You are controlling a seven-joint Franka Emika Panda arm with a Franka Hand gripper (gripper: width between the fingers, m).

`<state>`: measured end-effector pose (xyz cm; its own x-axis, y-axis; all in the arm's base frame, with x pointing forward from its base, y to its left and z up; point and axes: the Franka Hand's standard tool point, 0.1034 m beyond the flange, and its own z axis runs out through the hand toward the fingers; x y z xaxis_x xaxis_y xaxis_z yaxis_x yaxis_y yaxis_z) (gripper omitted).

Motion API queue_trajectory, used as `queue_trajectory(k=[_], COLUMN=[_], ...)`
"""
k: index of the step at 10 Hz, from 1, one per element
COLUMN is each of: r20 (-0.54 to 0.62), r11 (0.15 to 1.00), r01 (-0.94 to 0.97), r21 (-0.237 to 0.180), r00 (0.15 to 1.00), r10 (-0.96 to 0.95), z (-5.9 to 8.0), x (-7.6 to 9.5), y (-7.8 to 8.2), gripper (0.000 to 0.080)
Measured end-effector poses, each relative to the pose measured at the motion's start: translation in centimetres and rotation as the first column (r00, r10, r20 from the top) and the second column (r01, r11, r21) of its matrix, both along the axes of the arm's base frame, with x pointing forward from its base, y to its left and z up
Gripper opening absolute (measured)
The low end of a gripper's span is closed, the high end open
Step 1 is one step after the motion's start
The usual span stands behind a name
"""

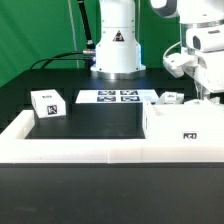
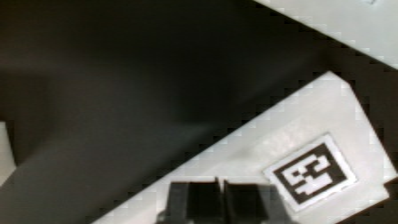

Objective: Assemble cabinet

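Observation:
The cabinet's large white box body (image 1: 185, 124) stands at the exterior view's right, with a tag on its front. A smaller white tagged block (image 1: 47, 103) lies at the left, and another small block (image 1: 168, 98) sits behind the body. My gripper (image 1: 206, 94) hangs behind the right part of the body. In the wrist view the dark fingers (image 2: 196, 203) are pressed together with nothing between them, just above a white tagged part behind the body (image 2: 313, 172).
The marker board (image 1: 118, 97) lies flat in front of the robot base (image 1: 116, 50). A long low white border rail (image 1: 90, 152) runs along the front and up the left side. The table top is black (image 2: 125, 110).

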<state>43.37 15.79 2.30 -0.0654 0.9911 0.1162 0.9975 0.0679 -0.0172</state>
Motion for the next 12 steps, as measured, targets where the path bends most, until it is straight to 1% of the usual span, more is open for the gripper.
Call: queue_trajectory(k=[1, 3, 4, 5, 6, 7, 8, 9, 10, 11, 12], r20=[0.0, -0.005, 0.005, 0.01, 0.03, 0.045, 0.045, 0.041, 0.041, 0.041, 0.042], r11=[1.0, 1.0, 0.999, 0.997, 0.99, 0.988, 0.993, 0.993, 0.993, 0.993, 0.991], r01=[0.0, -0.016, -0.034, -0.077, -0.14, -0.152, -0.122, -0.12, -0.118, -0.118, -0.137], r21=[0.0, -0.001, 0.0, 0.0, 0.001, 0.0, 0.0, 0.0, 0.0, 0.0, 0.0], r00=[1.0, 1.0, 0.999, 0.997, 0.99, 0.987, 0.992, 0.992, 0.992, 0.992, 0.99], r10=[0.0, 0.016, 0.034, 0.077, 0.14, 0.152, 0.122, 0.12, 0.118, 0.118, 0.136], z=[0.0, -0.2, 0.1, 0.3, 0.7, 0.9, 1.1, 1.0, 0.9, 0.9, 0.8], x=[0.0, -0.6, -0.1, 0.2, 0.8, 1.2, 1.3, 1.2, 1.2, 1.2, 1.1], y=[0.0, 0.0, 0.0, 0.3, 0.6, 0.8, 0.9, 0.8, 0.7, 0.7, 0.8], gripper=[0.0002, 0.0002, 0.0002, 0.0091, 0.0091, 0.0291, 0.0426, 0.0426, 0.0622, 0.0743, 0.0743])
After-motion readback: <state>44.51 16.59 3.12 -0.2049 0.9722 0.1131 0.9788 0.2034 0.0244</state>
